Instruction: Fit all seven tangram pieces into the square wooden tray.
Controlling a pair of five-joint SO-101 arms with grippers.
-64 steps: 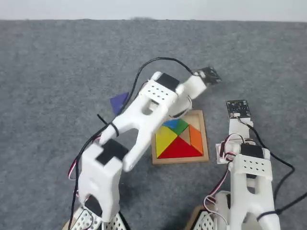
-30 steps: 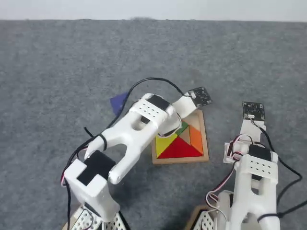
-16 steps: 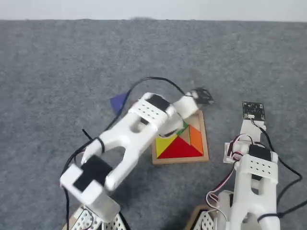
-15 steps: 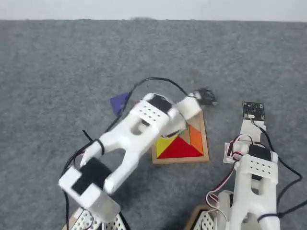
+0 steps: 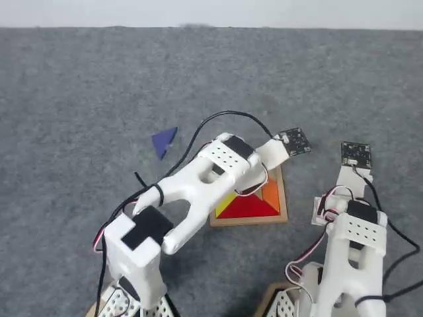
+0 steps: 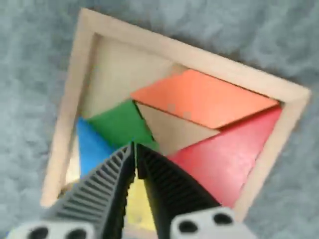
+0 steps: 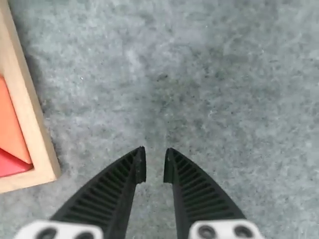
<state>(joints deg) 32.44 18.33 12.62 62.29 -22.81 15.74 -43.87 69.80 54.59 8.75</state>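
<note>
The left hand (image 6: pixel 134 148) hangs over the square wooden tray (image 6: pixel 84 59) with its fingers pressed together and gripping nothing. Its tips are above the seam where the green piece (image 6: pixel 119 124) meets the blue piece (image 6: pixel 92 147), and the yellow piece (image 6: pixel 137 204) lies under its fingers. Beyond the tips lie a bare triangular gap, the orange piece (image 6: pixel 199 97) and the red piece (image 6: pixel 224 154). An indigo triangle (image 5: pixel 164 140) lies on the grey surface (image 7: pixel 224 74), well apart from this hand. The right hand (image 7: pixel 154 163), fingers narrowly apart and empty, is above the surface just beside the tray's corner.
</note>
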